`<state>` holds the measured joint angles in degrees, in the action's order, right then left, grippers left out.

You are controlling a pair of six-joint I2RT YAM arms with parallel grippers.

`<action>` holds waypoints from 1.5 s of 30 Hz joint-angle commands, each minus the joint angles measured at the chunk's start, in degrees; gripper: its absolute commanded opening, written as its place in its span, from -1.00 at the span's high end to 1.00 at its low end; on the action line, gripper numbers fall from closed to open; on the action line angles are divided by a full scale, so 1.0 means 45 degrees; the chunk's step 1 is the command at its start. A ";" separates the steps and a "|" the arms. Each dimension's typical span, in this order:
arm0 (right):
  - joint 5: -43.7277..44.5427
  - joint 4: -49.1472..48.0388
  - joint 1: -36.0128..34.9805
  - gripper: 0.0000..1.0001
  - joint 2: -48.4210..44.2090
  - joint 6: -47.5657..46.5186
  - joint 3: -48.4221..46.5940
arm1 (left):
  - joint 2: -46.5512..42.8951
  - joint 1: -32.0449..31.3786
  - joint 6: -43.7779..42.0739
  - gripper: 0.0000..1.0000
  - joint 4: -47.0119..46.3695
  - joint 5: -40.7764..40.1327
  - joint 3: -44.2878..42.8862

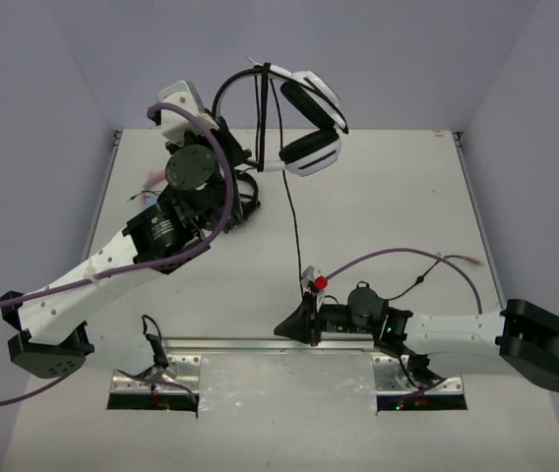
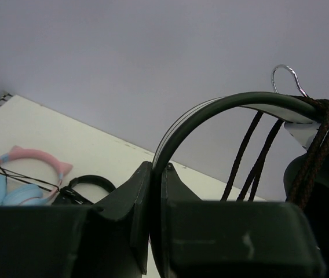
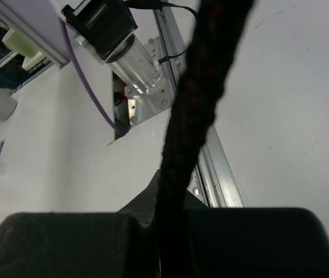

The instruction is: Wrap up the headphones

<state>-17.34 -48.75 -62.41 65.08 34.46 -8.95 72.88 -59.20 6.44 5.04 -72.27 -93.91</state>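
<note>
Right wrist: blurred cable (image 3: 192, 116), lower end hidden inside right gripper (image 3: 165, 229).

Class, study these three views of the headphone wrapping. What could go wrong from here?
The cable runs straight from the headphones to the shut right gripper; a harder pull might tug the headband out of the left gripper. The loops drape over the headband and could slip if tension drops.
</note>
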 commanded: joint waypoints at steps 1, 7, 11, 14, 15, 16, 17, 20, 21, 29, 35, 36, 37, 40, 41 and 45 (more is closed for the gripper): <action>0.2575 0.1373 -0.1785 0.97 -0.1178 -0.1089 -0.1113 | 0.0014 0.0732 0.1166 0.99 -0.0573 -0.0893 -0.0967; 0.5960 0.7760 -0.5444 0.97 -0.1904 -0.2792 -0.4627 | 0.2060 0.2372 0.2939 0.99 0.2643 -0.0154 -0.3034; 0.6939 1.1297 -0.6558 0.97 -0.1181 -0.3417 -0.6995 | 0.3275 0.3174 0.4505 0.99 0.4564 0.0708 -0.3760; 0.7114 1.3173 -0.7184 0.97 -0.0499 -0.4061 -0.8885 | 0.3297 0.3641 0.5829 0.99 0.5286 0.1563 -0.2807; 0.7406 1.3622 -0.7495 0.97 -0.0207 -0.4237 -0.9837 | 0.3142 0.3663 0.5951 0.99 0.5035 0.1626 -0.2281; 0.7718 1.4458 -0.7633 0.97 -0.0127 -0.4510 -1.0330 | 0.2811 0.3663 0.6010 0.99 0.4801 0.1588 -0.1077; 0.7973 1.4815 -0.7750 0.97 -0.0107 -0.4667 -1.0741 | 0.2615 0.3663 0.5992 0.99 0.4528 0.1587 -0.0446; 0.8891 1.6338 -0.7966 0.97 -0.0437 -0.5078 -1.2421 | 0.1892 0.3683 0.5934 0.99 0.3668 0.1489 0.2086; 0.9570 1.6709 -0.7966 0.97 -0.0555 -0.5272 -1.3256 | 0.1677 0.3683 0.5759 0.99 0.2854 0.1509 0.2834; 1.3187 1.9193 -0.7850 0.97 -0.0594 -0.8787 -1.7848 | -0.0277 0.2378 0.2284 0.99 -0.4039 0.5272 1.0003; 1.5822 1.9837 -0.7771 0.97 -0.0458 -1.0858 -2.0098 | 0.0053 0.0306 0.0582 0.99 -0.6451 0.6978 1.2742; 1.6117 2.0031 -0.7752 0.97 -0.0535 -1.1054 -2.0082 | 0.0015 0.0130 0.0717 0.99 -0.6258 0.7017 1.2879; 1.6506 2.0014 -0.7732 0.97 -0.0962 -1.1094 -1.9637 | -0.0507 -0.0027 0.1201 0.99 -0.6102 0.7636 1.3054; 1.6939 1.9509 -0.7713 0.97 -0.2017 -1.1056 -1.8348 | -0.1738 -0.0358 0.1654 0.99 -0.6276 0.8887 1.3970; 1.7191 1.9254 -0.7693 0.97 -0.2852 -1.1075 -1.7183 | -0.2226 -0.0496 0.1733 0.99 -0.6082 0.8989 1.4051; 1.7623 1.9289 -0.7712 0.97 -0.3953 -1.0588 -1.5143 | -0.4747 -0.1179 0.1870 0.99 -0.4074 0.9593 1.3761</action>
<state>55.70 43.09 -89.86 51.11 -11.40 -81.21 58.39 -62.48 13.26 -14.17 -33.06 -30.15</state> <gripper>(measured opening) 0.013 0.055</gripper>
